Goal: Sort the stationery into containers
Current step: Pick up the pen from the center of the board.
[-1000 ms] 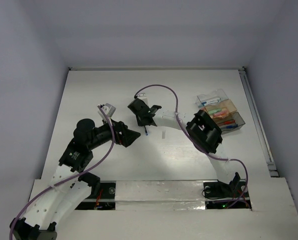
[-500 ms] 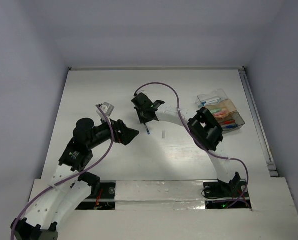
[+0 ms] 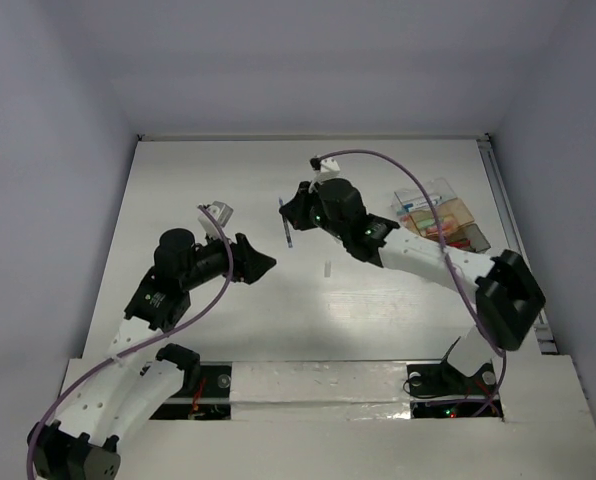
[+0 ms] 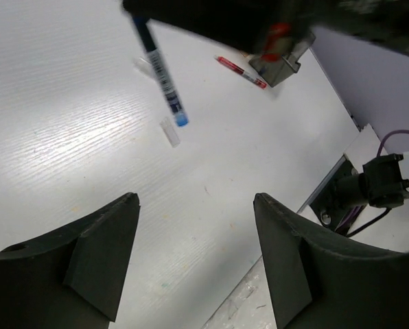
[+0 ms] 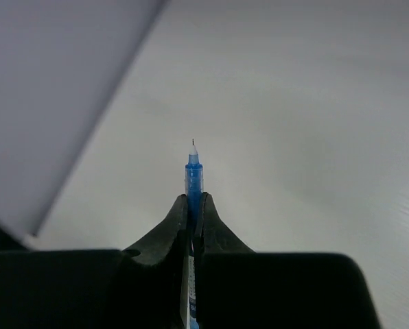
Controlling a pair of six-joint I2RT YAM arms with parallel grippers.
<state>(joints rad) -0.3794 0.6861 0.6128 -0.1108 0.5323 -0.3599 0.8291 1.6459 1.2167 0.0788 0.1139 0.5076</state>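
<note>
I see right gripper [image 5: 195, 200] pinching blue pen [image 5: 193, 171] above table [image 3: 198, 180]; boxes [image 3: 446, 222] at pen's 3 o'clock. Left gripper [image 4: 194, 200] spread, empty.

One blue pen [image 4: 160, 68], one red pen [image 4: 241, 72], one clear piece [image 4: 169, 130].

Outstretched right tool [image 5: 194, 200] pinched shut; left tool [image 4: 194, 205] seemingly spread apart.

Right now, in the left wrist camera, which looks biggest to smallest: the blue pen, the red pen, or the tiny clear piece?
1. blue pen, but it is held up in the air, so it may just be nearer.
2. red pen
3. clear piece
</note>
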